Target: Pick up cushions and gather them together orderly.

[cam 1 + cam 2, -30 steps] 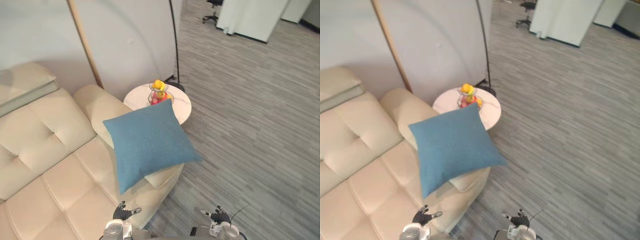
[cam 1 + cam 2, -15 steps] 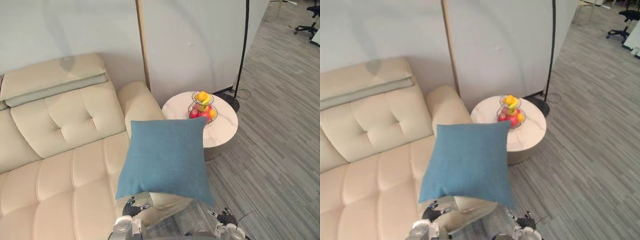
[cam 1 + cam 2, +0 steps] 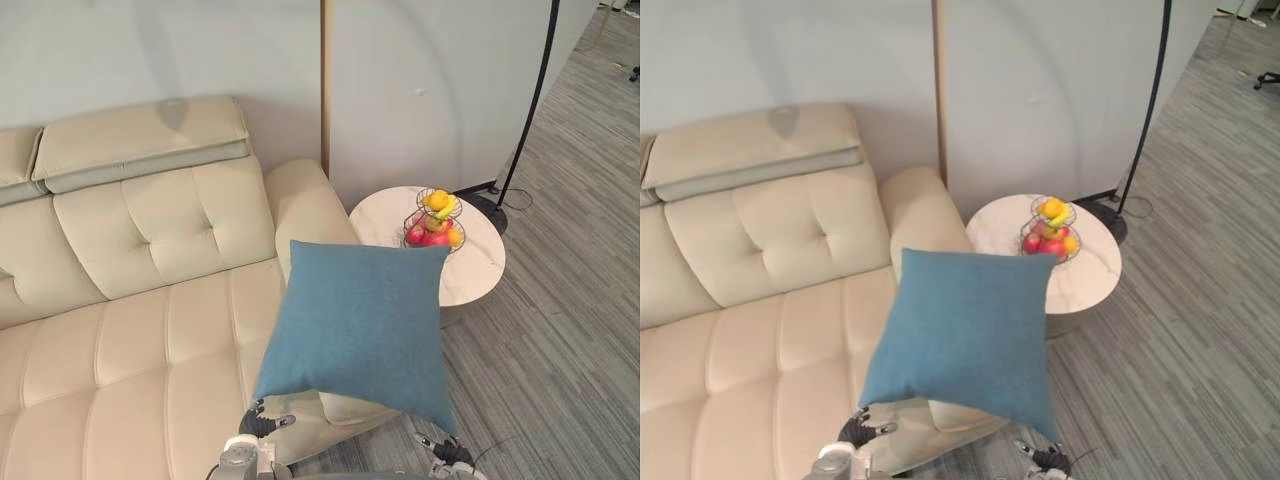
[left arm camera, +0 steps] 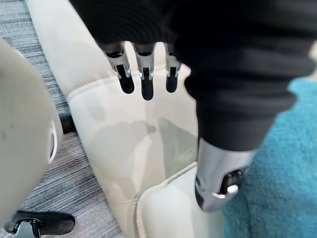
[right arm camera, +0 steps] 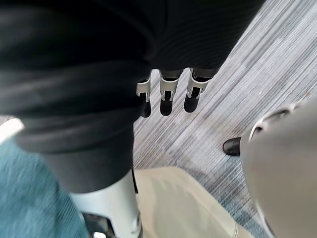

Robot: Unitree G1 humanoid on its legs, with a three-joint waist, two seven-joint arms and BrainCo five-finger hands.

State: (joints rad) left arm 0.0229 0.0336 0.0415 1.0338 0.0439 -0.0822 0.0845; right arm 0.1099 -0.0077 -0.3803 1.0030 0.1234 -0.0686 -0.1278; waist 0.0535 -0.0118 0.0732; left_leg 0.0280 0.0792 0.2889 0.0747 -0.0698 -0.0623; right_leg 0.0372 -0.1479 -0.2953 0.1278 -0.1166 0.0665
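my left hand hangs low at the near edge of the sofa, fingers straight and slack, holding nothing. my right hand hangs open and empty too, over the floor to the right. just beyond both hands, the blue cushion lies across the sofa's right end, its near right corner jutting past the seat edge over the floor.

what could go wrong, as i judge it: if i catch only one corner, the soft cushion may fold and slide off its overhanging side onto the floor. a reach that runs too far to the right could brush the fruit basket, which sits just past the cushion's far right corner, and tip the fruit out.

the basket stands on a round pale surface beside the sofa arm. the sofa is cream and tufted, with a headrest pad along its back. behind it is a plain wall with a wooden strip. a floor lamp stands to the far right on grey striped flooring.
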